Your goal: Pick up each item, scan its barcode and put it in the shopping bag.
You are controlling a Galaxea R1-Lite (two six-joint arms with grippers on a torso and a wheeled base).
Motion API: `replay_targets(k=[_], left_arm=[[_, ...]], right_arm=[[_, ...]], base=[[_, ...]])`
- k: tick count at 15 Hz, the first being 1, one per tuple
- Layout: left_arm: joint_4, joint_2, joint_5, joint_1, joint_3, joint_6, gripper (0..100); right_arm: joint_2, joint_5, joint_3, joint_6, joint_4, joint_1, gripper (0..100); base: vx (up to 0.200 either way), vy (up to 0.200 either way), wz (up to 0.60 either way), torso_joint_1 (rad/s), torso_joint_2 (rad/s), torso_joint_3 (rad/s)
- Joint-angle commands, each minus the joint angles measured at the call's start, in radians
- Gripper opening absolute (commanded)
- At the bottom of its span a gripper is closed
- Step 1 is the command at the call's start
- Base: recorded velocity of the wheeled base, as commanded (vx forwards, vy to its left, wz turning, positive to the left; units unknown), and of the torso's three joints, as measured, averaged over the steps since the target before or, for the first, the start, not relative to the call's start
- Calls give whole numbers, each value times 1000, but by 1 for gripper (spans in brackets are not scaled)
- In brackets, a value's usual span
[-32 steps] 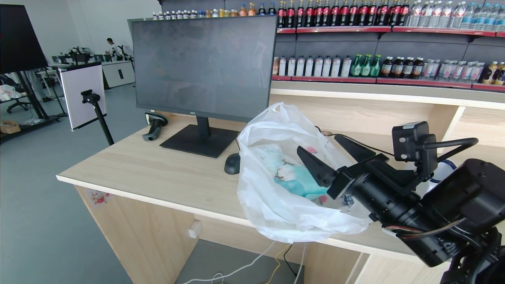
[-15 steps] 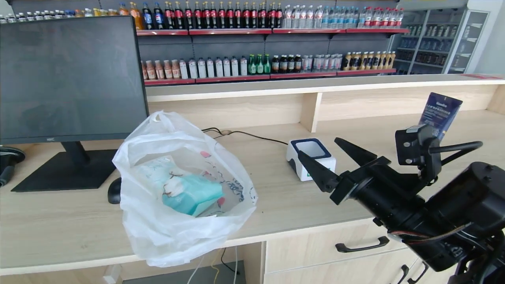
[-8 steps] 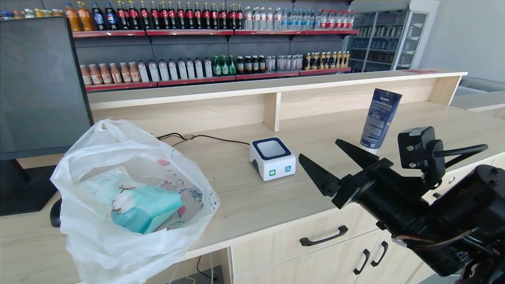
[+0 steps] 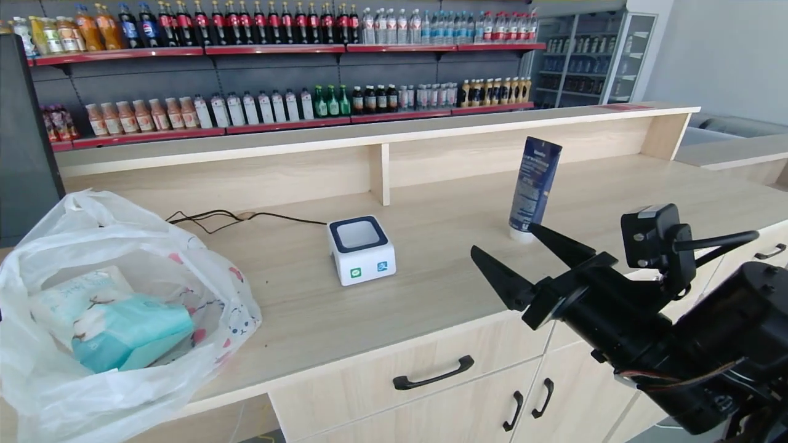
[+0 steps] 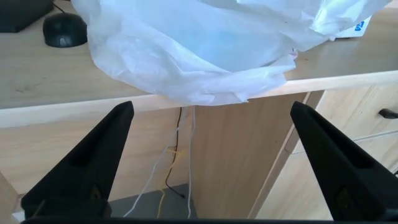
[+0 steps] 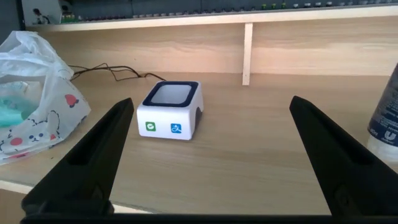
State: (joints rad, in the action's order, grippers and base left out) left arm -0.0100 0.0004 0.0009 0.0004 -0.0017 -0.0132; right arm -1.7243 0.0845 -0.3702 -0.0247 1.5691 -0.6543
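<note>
A white plastic shopping bag (image 4: pixel 123 258) lies at the counter's left end with a teal tissue pack (image 4: pixel 126 332) inside. A white barcode scanner (image 4: pixel 361 249) sits mid-counter. A dark blue tube (image 4: pixel 534 184) stands upright to its right. My right gripper (image 4: pixel 503 239) hangs open and empty over the counter's front edge, just in front of the tube. In the right wrist view it (image 6: pixel 211 102) faces the scanner (image 6: pixel 171 118), with the bag (image 6: pixel 37 93) and the tube (image 6: pixel 385 118) at the sides. My left gripper (image 5: pixel 211 109) is open and empty, below the counter edge under the bag (image 5: pixel 199 50).
The wooden counter (image 4: pixel 443 271) has a raised back ledge (image 4: pixel 381 132) and drawers with black handles (image 4: pixel 434 376) below. A monitor edge (image 4: pixel 18 141) stands far left, and a black cable (image 4: pixel 234 216) runs behind the scanner. A mouse (image 5: pixel 65 30) lies beside the bag. Bottle shelves (image 4: pixel 277 104) line the back.
The head camera has swung to the right: the monitor and bag slid left and the scanner and blue tube came into view. The right gripper stays open.
</note>
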Motion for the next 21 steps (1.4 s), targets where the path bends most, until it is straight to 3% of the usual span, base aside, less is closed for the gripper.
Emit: replay_targets(k=[1,6,17,21], left_arm=[[1,1,1,1,0,-1,100],[-1,1,1,1,0,-1,100],[1,1,1,1,0,-1,100],[-1,1,1,1,0,-2,100]], right_arm=[[-5,0,1,0,2,-1,100],[-12,3,2,17,2,50,100],[-8,3,13,15,2,50,100],[-84,5,5,19,2,70,100]], base=[[0,-200,600,7,-2,-2],[0,-200,120,4,-2,4],[0,-200,0,3,4,4],[0,0,0,0,0,0]])
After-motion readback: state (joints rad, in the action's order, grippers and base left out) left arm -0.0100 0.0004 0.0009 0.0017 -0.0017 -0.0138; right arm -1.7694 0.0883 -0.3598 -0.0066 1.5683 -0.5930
